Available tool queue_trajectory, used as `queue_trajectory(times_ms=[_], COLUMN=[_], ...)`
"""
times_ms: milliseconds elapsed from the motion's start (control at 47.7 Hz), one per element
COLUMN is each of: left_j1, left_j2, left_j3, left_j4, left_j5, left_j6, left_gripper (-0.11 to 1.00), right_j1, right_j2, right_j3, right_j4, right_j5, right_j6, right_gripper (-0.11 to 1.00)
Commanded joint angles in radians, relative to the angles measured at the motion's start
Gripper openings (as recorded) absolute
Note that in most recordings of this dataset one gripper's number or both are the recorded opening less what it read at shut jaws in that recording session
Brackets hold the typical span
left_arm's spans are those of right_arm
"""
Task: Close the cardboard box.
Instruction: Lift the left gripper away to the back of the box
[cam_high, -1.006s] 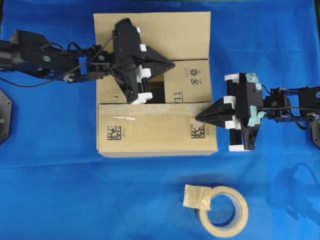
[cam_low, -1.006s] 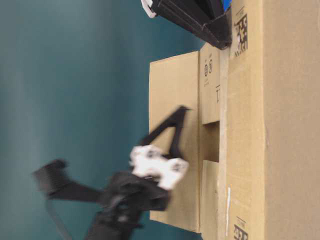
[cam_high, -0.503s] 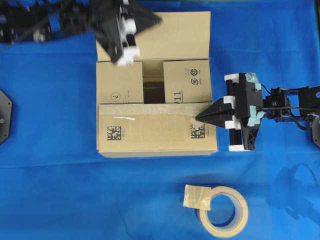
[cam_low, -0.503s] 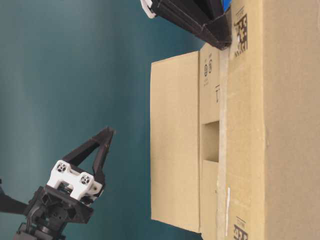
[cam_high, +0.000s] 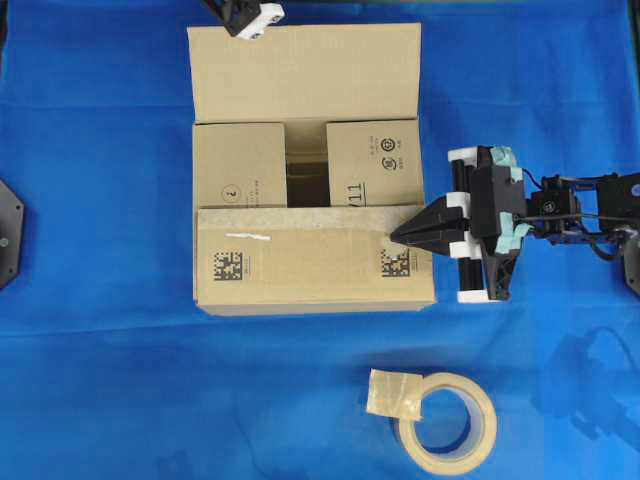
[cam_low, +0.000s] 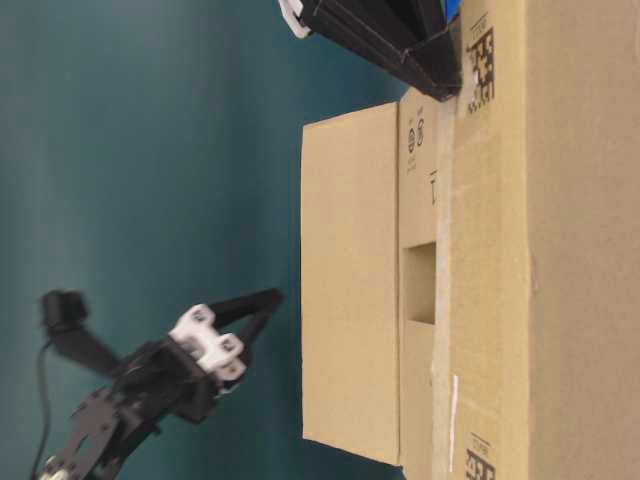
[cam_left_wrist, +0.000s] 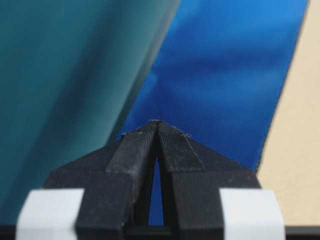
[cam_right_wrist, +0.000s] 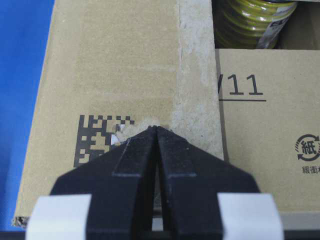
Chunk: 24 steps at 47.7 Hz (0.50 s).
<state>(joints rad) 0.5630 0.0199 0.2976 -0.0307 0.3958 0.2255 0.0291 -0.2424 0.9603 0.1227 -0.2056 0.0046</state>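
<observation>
The right gripper (cam_high: 395, 238), pinched closed and empty, presses the box (cam_high: 310, 170)'s near flap; the left gripper (cam_left_wrist: 156, 123), closed and empty, hovers beyond the box's far flap.

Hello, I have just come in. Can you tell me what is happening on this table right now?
Two robot arms are closing a cardboard box. The near long flap is folded down, and the right gripper, shut, rests its tip on it by the corner. The two short flaps are down, with a gap between them. The far long flap is not folded over yet. The left gripper, shut and holding nothing, is beyond that flap. A tape roll lies nearby.
</observation>
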Motion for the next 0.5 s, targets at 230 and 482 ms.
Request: queue_trajectory(times_ms=[230, 482], left_j1=[-0.02, -0.038], left_j2=[0.054, 0.064], left_j3=[-0.071, -0.098], left_j4=[0.002, 0.002], left_j5=[0.123, 0.192], left_j6=[0.002, 0.003], left_gripper=[0.0, 0.0], right_j1=[-0.002, -0.008], right_j2=[-0.005, -0.005], right_j3=[-0.009, -0.009], right_j4=[-0.003, -0.003], right_j5=[-0.009, -0.017], right_j6=[-0.003, -0.005], right_gripper=[0.0, 0.0])
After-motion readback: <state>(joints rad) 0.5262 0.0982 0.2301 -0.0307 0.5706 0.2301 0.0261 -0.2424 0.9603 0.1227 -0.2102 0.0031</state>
